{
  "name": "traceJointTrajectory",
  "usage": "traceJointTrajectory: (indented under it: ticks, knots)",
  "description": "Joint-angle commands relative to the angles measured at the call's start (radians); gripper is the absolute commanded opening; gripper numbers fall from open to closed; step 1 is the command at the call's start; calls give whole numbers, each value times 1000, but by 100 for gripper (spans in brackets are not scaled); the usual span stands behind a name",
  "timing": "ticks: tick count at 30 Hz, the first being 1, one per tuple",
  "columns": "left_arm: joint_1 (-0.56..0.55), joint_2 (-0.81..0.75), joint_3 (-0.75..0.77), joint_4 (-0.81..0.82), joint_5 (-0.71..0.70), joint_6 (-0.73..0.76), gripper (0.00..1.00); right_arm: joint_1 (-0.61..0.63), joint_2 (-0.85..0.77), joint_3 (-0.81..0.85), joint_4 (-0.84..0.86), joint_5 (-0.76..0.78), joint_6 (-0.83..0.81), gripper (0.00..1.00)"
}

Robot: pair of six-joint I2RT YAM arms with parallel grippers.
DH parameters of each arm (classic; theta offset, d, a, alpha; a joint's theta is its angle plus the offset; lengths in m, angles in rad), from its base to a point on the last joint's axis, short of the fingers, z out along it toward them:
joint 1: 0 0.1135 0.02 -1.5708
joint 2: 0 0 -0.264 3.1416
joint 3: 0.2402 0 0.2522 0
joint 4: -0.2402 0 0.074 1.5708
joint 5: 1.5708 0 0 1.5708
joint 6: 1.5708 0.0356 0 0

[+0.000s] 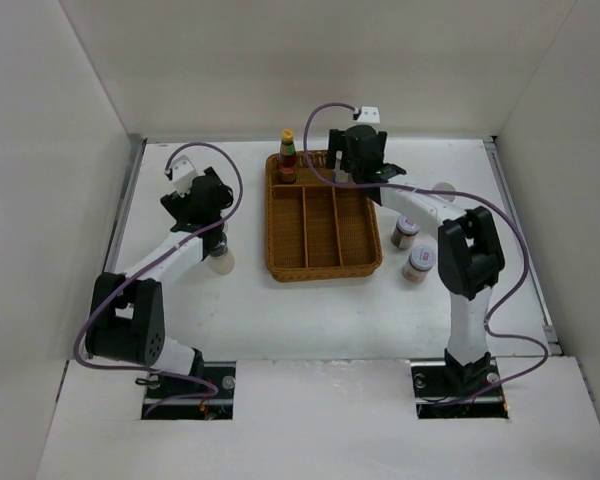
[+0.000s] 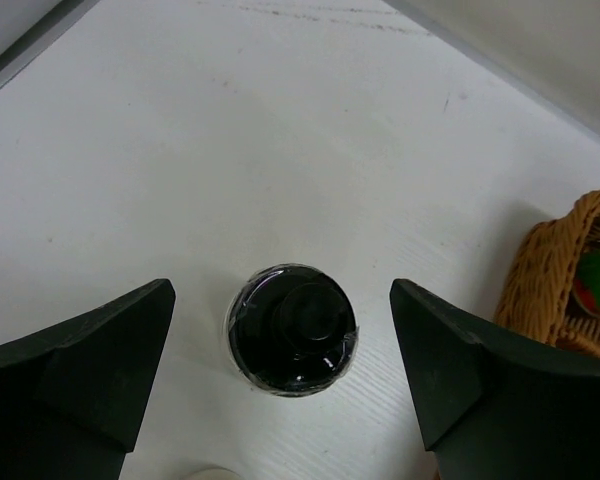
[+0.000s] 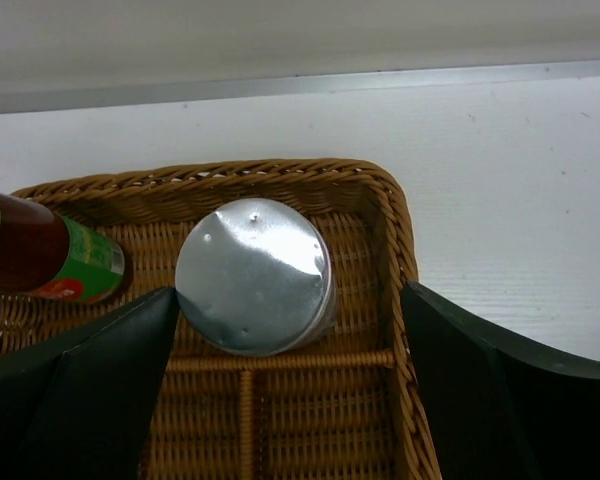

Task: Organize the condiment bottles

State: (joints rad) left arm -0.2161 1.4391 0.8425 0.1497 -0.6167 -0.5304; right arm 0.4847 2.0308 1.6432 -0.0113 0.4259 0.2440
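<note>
My left gripper is open over the table left of the tray. In the left wrist view it straddles a black-capped bottle seen from above, with gaps on both sides. My right gripper is open over the tray's back right compartment. In the right wrist view it sits just in front of a silver-topped shaker standing there. The red sauce bottle with a yellow cap stands in the back left compartment and also shows in the right wrist view. Two short spice jars stand right of the tray.
The brown wicker divided tray lies mid-table, its long front compartments holding nothing; its corner shows in the left wrist view. A white round lid stands by the left gripper. White walls enclose the table on three sides.
</note>
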Motion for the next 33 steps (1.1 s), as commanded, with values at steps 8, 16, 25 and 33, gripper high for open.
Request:
traceJointTrajectory:
  ticks: [8,16,25,33]
  knots:
    - [8,139,127,-36,44,15,83,42,-282,-150,102,-4,21,100]
    - [31,159,109,-30,40,12,35,146,-437,-325,160,-12,63,100]
    - [15,-140,133,46,8,56,26,285,-514,-526,234,-53,106,54]
    - [-208,-149,253,36,97,102,26,217,-716,-761,248,48,189,67]
